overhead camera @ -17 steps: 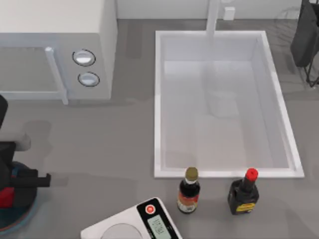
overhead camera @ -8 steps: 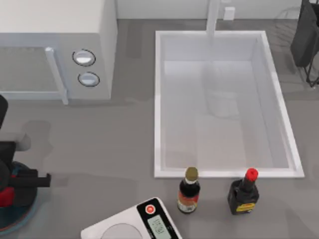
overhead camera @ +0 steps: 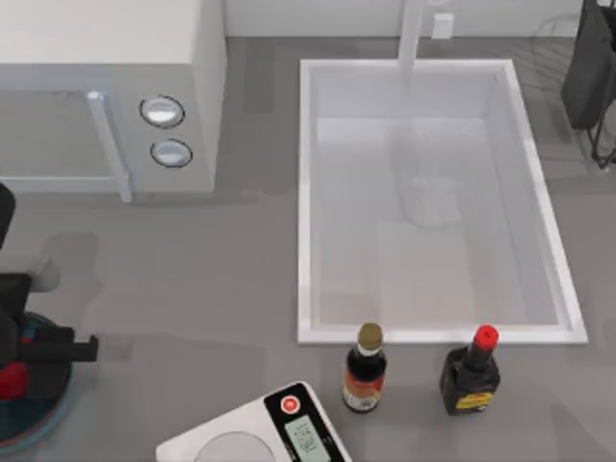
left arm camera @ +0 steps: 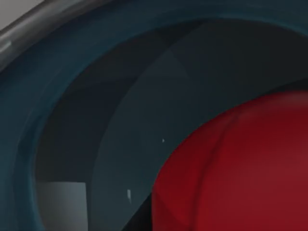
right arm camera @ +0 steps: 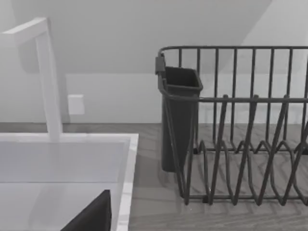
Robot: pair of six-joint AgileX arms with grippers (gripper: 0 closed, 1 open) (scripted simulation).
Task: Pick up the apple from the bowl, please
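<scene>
- The left gripper [overhead camera: 14, 358] is seen at the lower left edge of the top view, lowered over the shallow, translucent blue glass bowl [overhead camera: 43, 419] that sits on the grey table [overhead camera: 192, 279] at the frame's bottom left corner.
- The small glossy red apple [overhead camera: 12, 382] is seen as a red patch beneath the dark gripper body, inside the bowl's rim; in the left wrist view the apple [left arm camera: 240, 168] sits at the lower right, very close to the camera, with the bowl's blue wall [left arm camera: 57, 72] curving around it.
- Whether the left gripper's fingers are spread or pressed onto the apple cannot be told from either view.
- The apple appears to rest in the bowl, so the approach is judged done, while the grasp is unconfirmed and the lift is judged not yet made.
- The right arm is parked out of the top view, its wrist camera facing a dark wire dish rack [right arm camera: 240, 125] beside the white sink [overhead camera: 433, 192].
</scene>
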